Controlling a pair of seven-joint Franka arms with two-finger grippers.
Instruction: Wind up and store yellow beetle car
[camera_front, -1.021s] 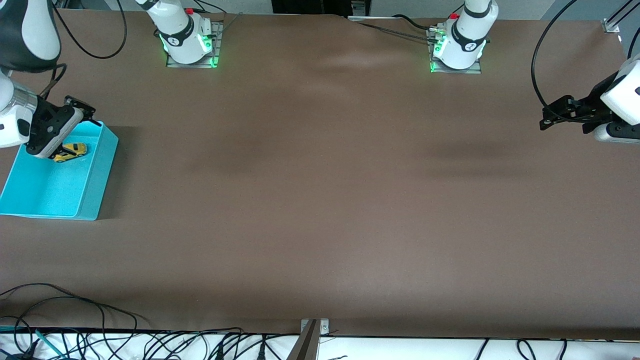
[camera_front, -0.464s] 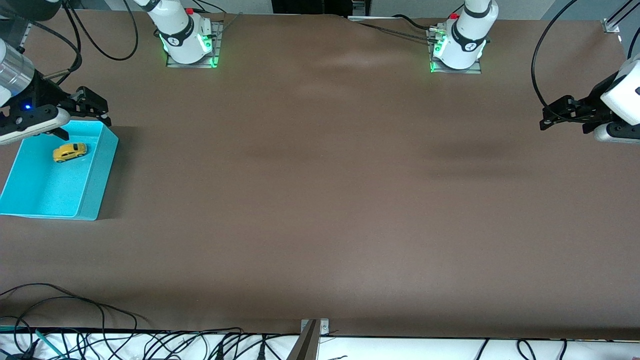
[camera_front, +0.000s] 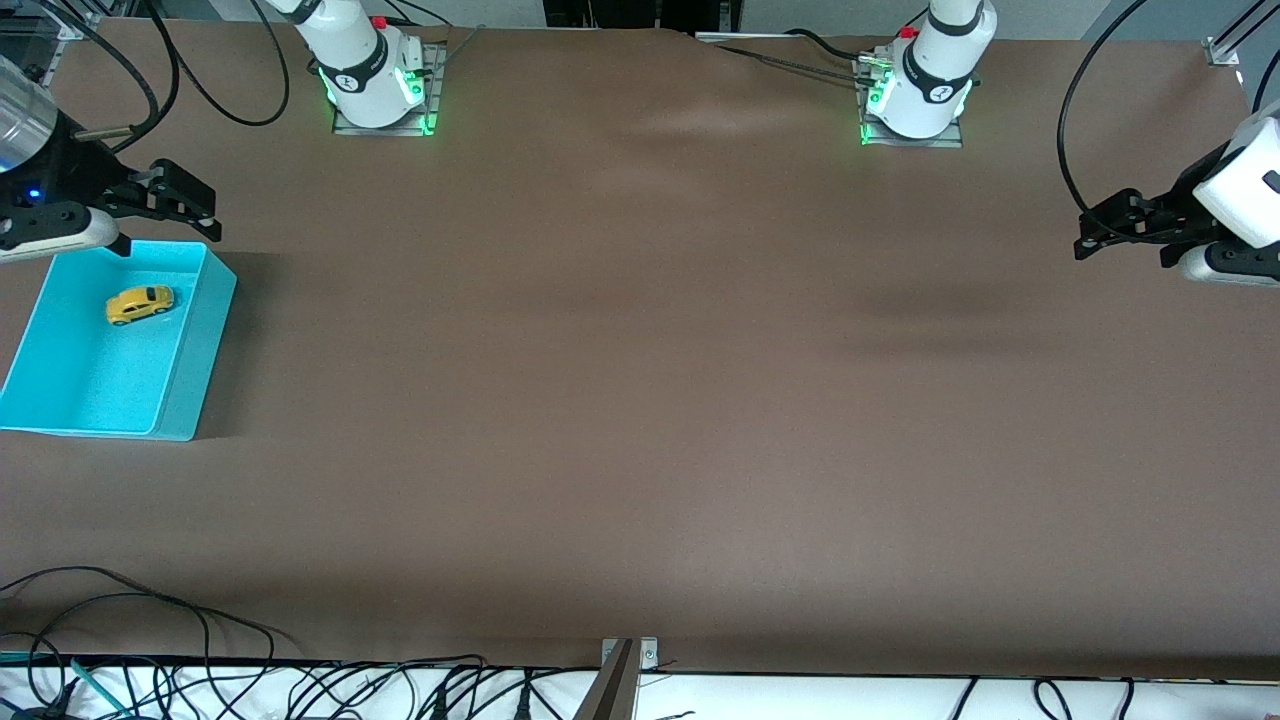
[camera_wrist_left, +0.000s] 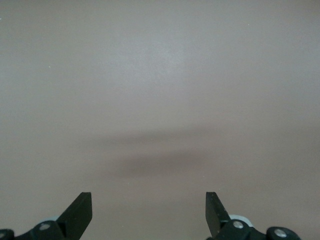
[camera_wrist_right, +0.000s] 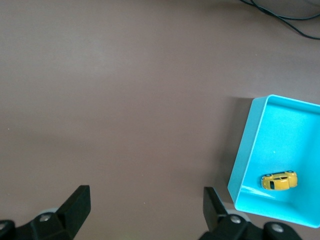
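Note:
The yellow beetle car (camera_front: 140, 304) (camera_wrist_right: 279, 181) lies on the floor of the turquoise bin (camera_front: 190, 340) (camera_wrist_right: 248, 150), at the end of the bin nearer the robots' bases. My right gripper (camera_front: 186, 204) (camera_wrist_right: 145, 202) hangs open and empty in the air over the brown table, just off the bin's corner on the bases' side. At the other end of the table my left gripper (camera_front: 1100, 226) (camera_wrist_left: 149, 206) waits, open and empty, over bare table.
The brown mat (camera_front: 640, 400) covers the whole table. Both arm bases (camera_front: 375, 80) (camera_front: 915, 90) stand along the table's edge by the robots. Loose cables (camera_front: 150, 620) lie at the edge nearest the front camera.
My right gripper has risen out of the bin and drawn back toward the bases, leaving the car lying in the bin. The left arm has barely moved.

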